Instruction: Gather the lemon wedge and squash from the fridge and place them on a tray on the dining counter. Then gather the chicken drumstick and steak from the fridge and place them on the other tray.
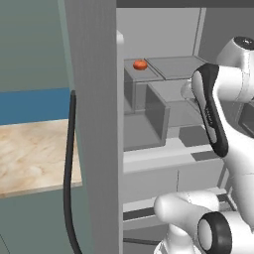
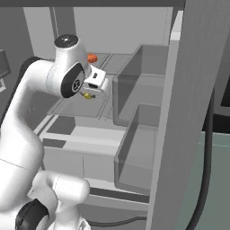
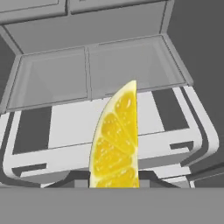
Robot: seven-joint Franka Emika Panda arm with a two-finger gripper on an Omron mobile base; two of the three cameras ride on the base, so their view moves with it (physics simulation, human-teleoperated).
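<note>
The gripper (image 2: 88, 94) at centre-left of the right base view is clenched on the lemon wedge (image 3: 116, 142), which stands upright at bottom centre of the hand view. Behind it lie the fridge's grey shelves (image 3: 87, 127).

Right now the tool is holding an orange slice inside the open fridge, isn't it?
Not quite. The tool is holding a lemon wedge, not an orange slice: the hand view shows its yellow flesh and pale rind plainly. The rest stands: it is inside the open fridge.
</note>
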